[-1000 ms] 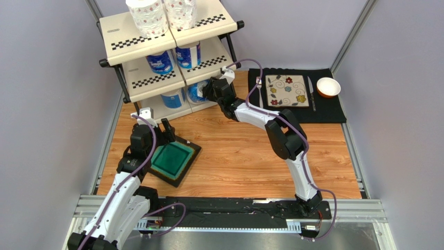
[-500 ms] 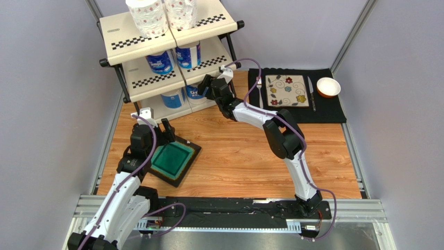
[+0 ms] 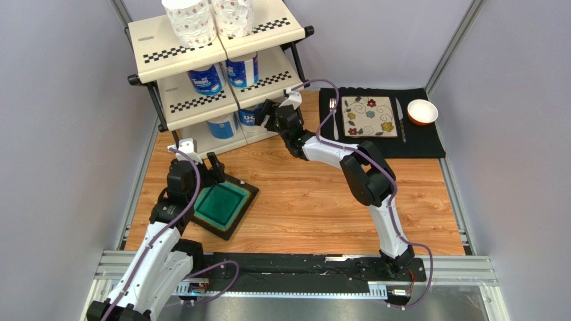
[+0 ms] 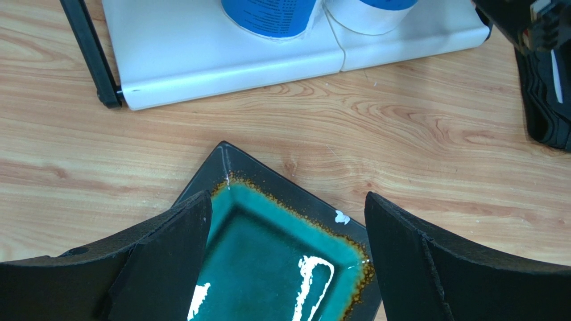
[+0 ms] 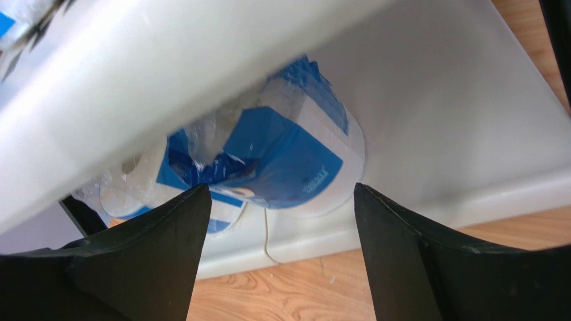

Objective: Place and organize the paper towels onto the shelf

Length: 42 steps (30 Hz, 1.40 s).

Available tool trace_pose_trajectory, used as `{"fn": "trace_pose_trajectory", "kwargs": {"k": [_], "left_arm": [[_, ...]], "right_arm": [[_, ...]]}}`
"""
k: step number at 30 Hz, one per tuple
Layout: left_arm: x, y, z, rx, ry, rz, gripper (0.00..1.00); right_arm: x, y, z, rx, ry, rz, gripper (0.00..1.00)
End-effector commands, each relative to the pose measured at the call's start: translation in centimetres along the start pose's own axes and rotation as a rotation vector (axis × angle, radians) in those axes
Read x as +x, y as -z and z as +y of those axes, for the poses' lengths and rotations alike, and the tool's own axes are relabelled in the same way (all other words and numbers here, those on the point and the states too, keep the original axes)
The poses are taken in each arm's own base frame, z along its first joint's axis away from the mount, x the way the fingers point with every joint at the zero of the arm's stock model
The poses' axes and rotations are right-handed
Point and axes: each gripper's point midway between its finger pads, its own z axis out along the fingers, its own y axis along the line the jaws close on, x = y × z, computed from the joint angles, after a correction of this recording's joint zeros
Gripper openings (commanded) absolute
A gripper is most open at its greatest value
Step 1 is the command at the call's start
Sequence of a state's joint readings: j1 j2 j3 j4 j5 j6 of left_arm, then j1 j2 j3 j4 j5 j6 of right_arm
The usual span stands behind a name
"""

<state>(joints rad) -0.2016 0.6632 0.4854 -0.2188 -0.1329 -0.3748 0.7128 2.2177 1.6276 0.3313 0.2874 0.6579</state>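
The right tool (image 5: 281, 192) has let go of the blue roll (image 5: 295, 157) on the bottom level of the shelf (image 3: 181, 100). The left tool (image 4: 287, 200) gapes wide above a green plate (image 4: 268, 261).

Looked like a lab test cell: enclosed by plain grey wall panels (image 3: 60, 134) left and right, silver aluminium rail (image 3: 462, 267) along the frame's bottom.

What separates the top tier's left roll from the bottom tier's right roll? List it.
Wrap: the top-tier left roll bears a faint reddish pattern; the bottom-tier right roll is in blue-printed plastic.
Place: the top-tier roll stands uncovered; the bottom-tier roll sits beneath the middle tier of the shelf, facing the open right claw.
Shared: both white, both shelved.
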Motion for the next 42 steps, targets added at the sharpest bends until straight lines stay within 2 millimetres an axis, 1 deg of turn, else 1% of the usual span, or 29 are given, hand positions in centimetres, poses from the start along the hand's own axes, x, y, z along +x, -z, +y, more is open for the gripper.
{"fn": "trace_pose_trajectory", "kwargs": {"k": [1,2,3,4,5,6,8,10,11,12,13,15,17,18,19,21,22,23,25,26,28,29,30,33,36,38,39,41,42], "left_arm": [[-0.9,0.4,-0.2,0.003,0.002,-0.024,0.92],[-0.9,0.4,-0.2,0.003,0.007,-0.022,0.92],[-0.8,0.4,-0.2,0.006,0.008,-0.021,0.92],[-0.7,0.4,-0.2,0.005,0.009,-0.018,0.92],[-0.7,0.4,-0.2,0.007,0.014,-0.019,0.92],[-0.7,0.4,-0.3,0.008,0.016,-0.019,0.92],[-0.6,0.5,-0.3,0.008,0.026,-0.019,0.92],[-0.7,0.5,-0.4,0.011,0.032,-0.023,0.92],[-0.7,0.5,-0.5,0.018,0.036,-0.022,0.92],[-0.8,0.5,-0.6,0.022,0.039,-0.024,0.92],[-0.8,0.4,-0.6,0.023,0.041,-0.022,0.92],[-1.0,0.4,-0.9,0.034,0.051,-0.024,0.92],[-1.1,0.3,-1.1,0.040,0.054,-0.024,0.92],[-1.2,0.3,-1.3,0.048,0.052,-0.025,0.92],[-1.2,0.3,-1.2,0.046,0.051,-0.023,0.92],[-1.3,0.3,-1.2,0.046,0.040,-0.023,0.92],[-1.3,0.3,-1.1,0.042,0.035,-0.022,0.92],[-1.4,0.3,-1.1,0.039,0.026,-0.023,0.92],[-1.4,0.4,-0.9,0.031,0.017,-0.024,0.92],[-1.5,0.4,-0.9,0.031,0.013,-0.027,0.92],[-1.5,0.5,-0.8,0.029,0.008,-0.028,0.92],[-1.6,0.5,-0.8,0.030,0.007,-0.029,0.92],[-1.7,0.5,-0.9,0.032,0.007,-0.030,0.92],[-1.8,0.5,-1.0,0.036,0.009,-0.034,0.92],[-1.8,0.5,-1.3,0.048,0.021,-0.031,0.92],[-1.5,0.4,-1.5,0.063,0.028,-0.022,0.92],[-1.4,0.4,-1.6,0.065,0.030,-0.022,0.92],[-1.2,0.3,-1.5,0.063,0.028,-0.016,0.92],[-1.1,0.3,-1.4,0.061,0.026,-0.012,0.92]], "right_arm": [[-5.4,3.0,4.1,-0.116,-0.038,-0.118,0.82],[-4.6,3.4,3.4,-0.106,-0.036,-0.103,0.82],[-4.8,3.7,3.5,-0.115,-0.038,-0.107,0.82],[-5.6,4.4,3.9,-0.128,-0.047,-0.122,0.82],[-5.6,4.7,3.7,-0.128,-0.056,-0.123,0.82],[-5.1,5.1,3.1,-0.124,-0.066,-0.121,0.82],[-5.3,5.8,2.7,-0.128,-0.107,-0.126,0.82],[-5.1,5.7,1.3,-0.120,-0.185,-0.127,0.82],[-4.5,5.4,0.8,-0.118,-0.209,-0.117,0.82],[-4.8,5.1,0.3,-0.123,-0.270,-0.128,0.82],[-4.2,4.9,-0.5,-0.116,-0.294,-0.123,0.82],[-3.8,4.0,-1.6,-0.134,-0.345,-0.145,0.82],[-3.7,3.3,-1.7,-0.158,-0.378,-0.158,0.85],[-2.9,2.6,-2.5,-0.150,-0.382,-0.154,0.85],[-2.7,2.2,-2.4,-0.153,-0.389,-0.154,0.86],[-3.1,1.6,-1.9,-0.174,-0.389,-0.176,0.90],[-2.6,1.2,-2.2,-0.169,-0.386,-0.171,0.91],[-3.2,0.9,-1.9,-0.176,-0.383,-0.187,0.93],[-3.0,0.4,-2.3,-0.166,-0.378,-0.189,0.93],[-2.9,0.3,-2.1,-0.172,-0.377,-0.189,0.95],[-3.5,-0.1,-1.9,-0.180,-0.377,-0.200,0.95],[-3.3,-0.3,-2.0,-0.179,-0.373,-0.196,0.96],[-3.5,-0.4,-1.6,-0.187,-0.373,-0.201,0.96],[-3.7,-0.6,-1.5,-0.188,-0.365,-0.209,0.96],[-3.8,-1.0,-2.1,-0.176,-0.361,-0.215,0.96],[-4.2,-1.2,-2.2,-0.179,-0.370,-0.227,0.96],[-3.8,-1.6,-2.6,-0.174,-0.374,-0.222,0.96],[-3.9,-2.0,-2.7,-0.178,-0.379,-0.222,0.96],[-3.6,-2.2,-2.8,-0.178,-0.379,-0.218,0.97]]}}
